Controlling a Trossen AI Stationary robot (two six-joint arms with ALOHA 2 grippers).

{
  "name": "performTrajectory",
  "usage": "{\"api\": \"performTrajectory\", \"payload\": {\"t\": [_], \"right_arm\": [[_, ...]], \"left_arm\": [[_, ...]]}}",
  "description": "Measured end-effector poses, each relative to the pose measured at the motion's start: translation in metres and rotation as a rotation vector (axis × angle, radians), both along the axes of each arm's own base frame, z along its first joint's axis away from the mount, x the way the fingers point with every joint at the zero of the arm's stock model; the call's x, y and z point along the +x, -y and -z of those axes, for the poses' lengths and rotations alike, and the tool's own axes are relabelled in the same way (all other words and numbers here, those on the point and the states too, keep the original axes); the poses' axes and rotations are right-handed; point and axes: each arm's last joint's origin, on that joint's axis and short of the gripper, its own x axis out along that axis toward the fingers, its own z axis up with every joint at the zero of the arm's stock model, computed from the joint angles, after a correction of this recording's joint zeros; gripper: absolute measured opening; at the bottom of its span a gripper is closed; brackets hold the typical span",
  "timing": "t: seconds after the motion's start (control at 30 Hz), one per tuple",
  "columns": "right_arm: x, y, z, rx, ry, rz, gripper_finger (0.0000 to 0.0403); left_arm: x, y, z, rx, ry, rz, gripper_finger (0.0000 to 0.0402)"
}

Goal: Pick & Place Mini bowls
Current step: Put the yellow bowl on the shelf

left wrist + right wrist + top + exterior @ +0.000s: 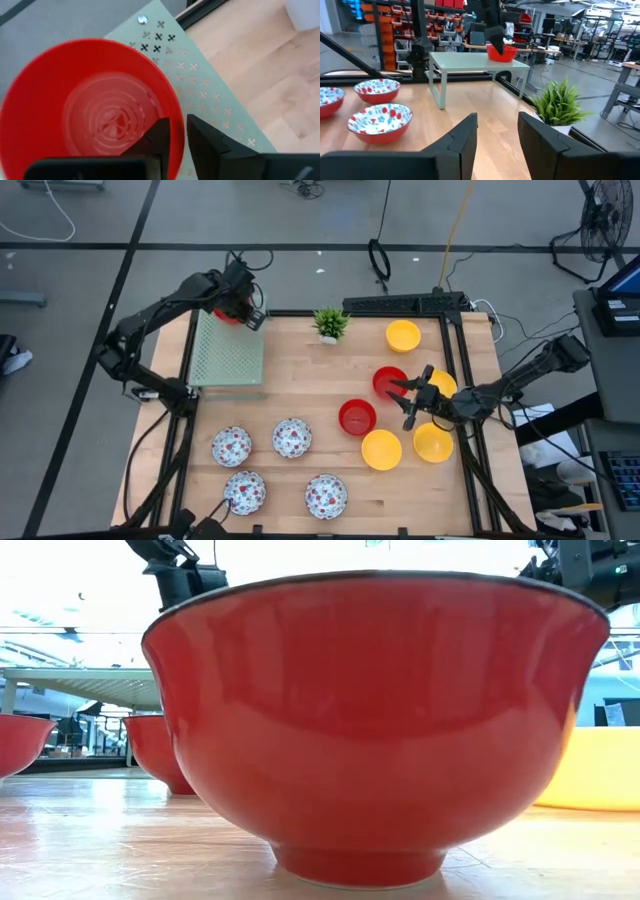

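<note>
Presently left gripper (177,137) straddles rim of red bowl (90,110) on green perforated rack (228,350), fingers slightly apart. Bowl glossy, rigid, breakable; pinch rim. Right gripper (412,395) parted, empty, above table bowls.

**Mini bowls around the potted plant**

Taking the potted plant (330,323) as landmark, one glossy red bowl (228,311) sits upright on the far corner of the pale green perforated stand (228,352) to the plant's left, its rim between the left tool's (177,145) slightly parted fingers. Two more red bowls (357,417) lie near and to the right of the plant, upright on the desk. A yellow bowl (403,335) lies just right of the plant; three other yellow bowls (381,449) cluster beyond the red pair. Four white bowls with red floral pattern (292,437) stand upright in two rows, well on the near side of the plant.
</note>
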Motion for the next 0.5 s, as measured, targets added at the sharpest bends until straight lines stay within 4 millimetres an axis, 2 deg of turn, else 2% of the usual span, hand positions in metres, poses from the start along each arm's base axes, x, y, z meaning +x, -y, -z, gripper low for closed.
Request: {"api": "performTrajectory", "payload": {"t": [0.33, 0.5], "right_arm": [[0.003, 0.012, 0.003, 0.003, -0.026, 0.087, 0.0159], [0.008, 0.022, -0.003, 0.021, -0.101, 0.201, 0.017]], "left_arm": [[-0.016, 0.017, -0.028, 0.106, 0.053, -0.009, 0.0122], [-0.024, 0.035, -0.05, 0.162, 0.174, 0.016, 0.0138]]}}
